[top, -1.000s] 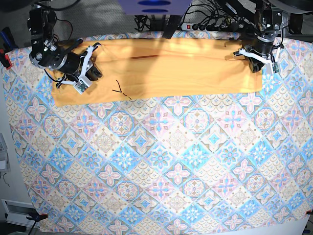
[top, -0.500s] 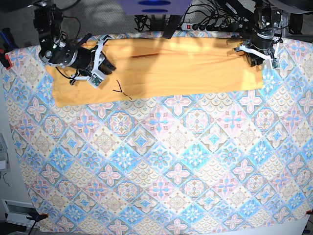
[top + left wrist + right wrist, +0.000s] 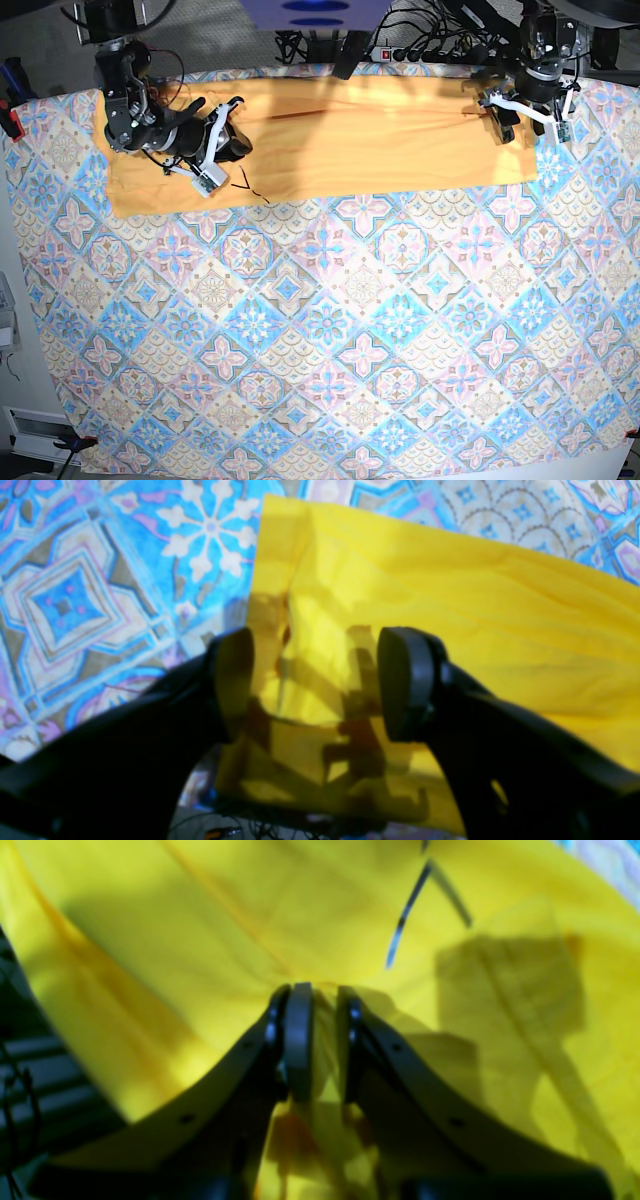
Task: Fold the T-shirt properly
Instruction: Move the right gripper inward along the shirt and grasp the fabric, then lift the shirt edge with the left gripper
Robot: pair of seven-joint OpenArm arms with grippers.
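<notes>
The T-shirt [image 3: 380,140] lies as a long yellow-orange band across the far side of the table, with a dark scribble print [image 3: 247,185] near its front edge. In the base view my right gripper [image 3: 232,150] is over the shirt's left part. In its wrist view the right gripper [image 3: 322,1040] is shut on a pinch of yellow cloth [image 3: 200,915]. My left gripper [image 3: 522,122] hangs over the shirt's right end. Seen from its wrist, the left gripper [image 3: 315,680] is open, with the shirt's edge [image 3: 450,605] lying below it, apart from the fingers.
The blue-pink patterned tablecloth [image 3: 330,330] covers the whole table and shows beside the shirt's edge [image 3: 100,580]. A power strip and cables [image 3: 400,50] lie behind the far edge. A red clamp [image 3: 10,125] sits at the left edge.
My left gripper has opened and let go of the shirt's right end. My right arm has moved rightward across the shirt, still shut on cloth.
</notes>
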